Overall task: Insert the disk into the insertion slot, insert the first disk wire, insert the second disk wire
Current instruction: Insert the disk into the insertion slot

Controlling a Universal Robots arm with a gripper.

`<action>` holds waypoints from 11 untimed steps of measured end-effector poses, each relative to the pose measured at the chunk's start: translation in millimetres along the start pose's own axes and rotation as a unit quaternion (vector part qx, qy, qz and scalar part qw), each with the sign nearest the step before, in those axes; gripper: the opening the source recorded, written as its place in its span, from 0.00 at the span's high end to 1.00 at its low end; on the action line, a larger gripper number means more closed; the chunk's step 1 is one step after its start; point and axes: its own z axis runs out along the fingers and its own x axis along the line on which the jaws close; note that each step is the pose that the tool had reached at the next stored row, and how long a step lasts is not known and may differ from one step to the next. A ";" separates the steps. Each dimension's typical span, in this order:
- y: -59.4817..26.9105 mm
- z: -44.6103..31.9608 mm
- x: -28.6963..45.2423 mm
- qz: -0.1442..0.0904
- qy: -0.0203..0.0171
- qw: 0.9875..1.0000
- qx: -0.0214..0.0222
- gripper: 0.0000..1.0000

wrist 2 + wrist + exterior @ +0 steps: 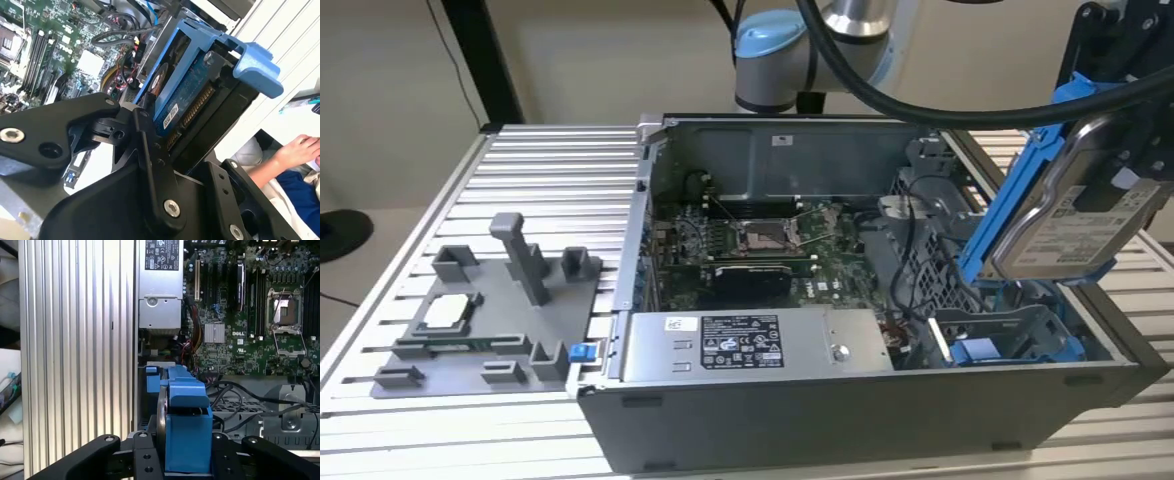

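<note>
Now, jaws: closed on the upper part of the flat silver hard disk in its bright blue plastic frame (1078, 215), black fingers (150, 150) pressed against the frame's sides.
Disk: in the air, standing steeply tilted at the exterior view's right, with its lower end close above the rectangular grey insertion slot with blue plastic tabs (1021, 330); not seated, and I cannot tell whether it touches the slot.
Main risk: probably the lower corner of the tilted frame catching on the slot's rim or a blue tab, which would jam it or twist it in the grip.
Second risk: the loose black cables (917, 225) lie just beside the slot and could be pinched under the frame.
Tight side: towards the perforated grey metal cage (907, 275) and the green motherboard (761, 235).
Near edge: the grey labelled power-supply box (747, 345) sits just beside the slot, along the open grey computer case's front wall (854, 425).
Open room: straight above the slot, and beyond the case wall over the ribbed aluminium table (547, 165).
Bystander: a person's hand (300, 147) rests well apart from the case.
</note>
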 end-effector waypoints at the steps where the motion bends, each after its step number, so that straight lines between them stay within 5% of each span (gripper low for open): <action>1: 0.0 0.1 0.0 0.000 0.000 1.000 0.000 1.00; 11: -0.2 1.4 0.0 0.000 0.000 1.000 0.000 1.00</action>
